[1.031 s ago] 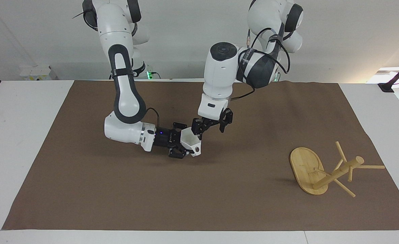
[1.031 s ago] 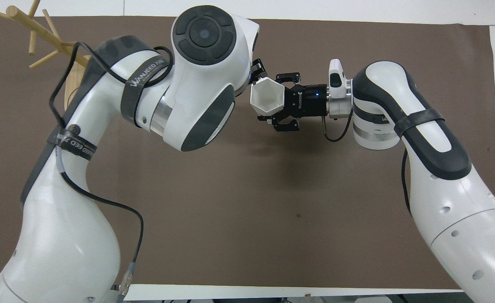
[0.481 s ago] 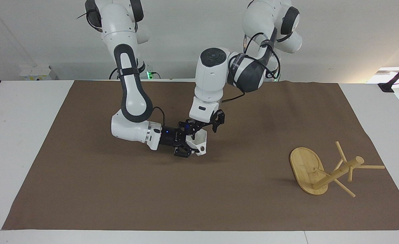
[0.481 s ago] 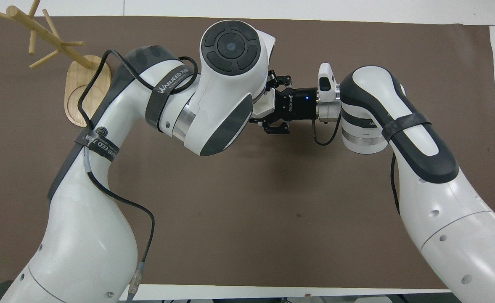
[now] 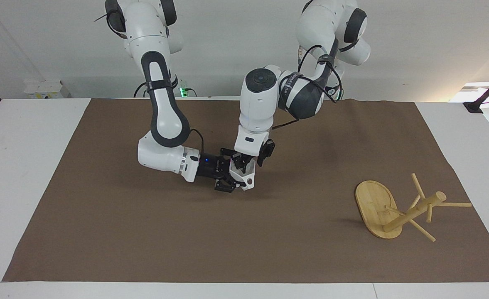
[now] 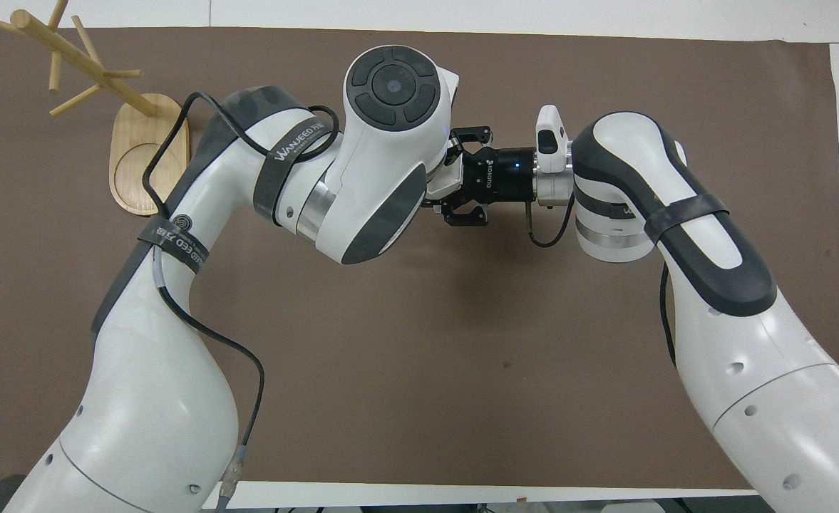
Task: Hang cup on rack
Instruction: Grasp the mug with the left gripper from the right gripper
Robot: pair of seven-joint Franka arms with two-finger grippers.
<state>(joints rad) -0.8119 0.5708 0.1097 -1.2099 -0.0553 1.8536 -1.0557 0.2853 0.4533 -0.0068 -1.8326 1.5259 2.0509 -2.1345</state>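
- White plastic, the cup (image 5: 245, 173) is off the brown mat (image 5: 144, 232), near its centre, carried sideways by the right gripper (image 5: 230, 179), which comes in level from the right arm's end of the table and is clamped on the cup.
- Over the cup from about 12 o'clock in the facing view hangs the left gripper (image 5: 248, 163), its fingers spread, one either side of the cup's upper wall; whether they touch it I cannot tell.
- Judged from this, the step in hand is a hand-over from right arm to left.
- Next move calls for the left gripper to close firmly on the wall before the right one lets go, leaving the handle hole, which faces the camera, free for a peg.
- Bamboo, the rack (image 5: 398, 209) stands well apart, at about 4 o'clock from the cup toward the left arm's end of the table, its pegs bare.
- Nothing can be seen inside the cup; its mouth is mostly hidden under the left arm in the overhead view.
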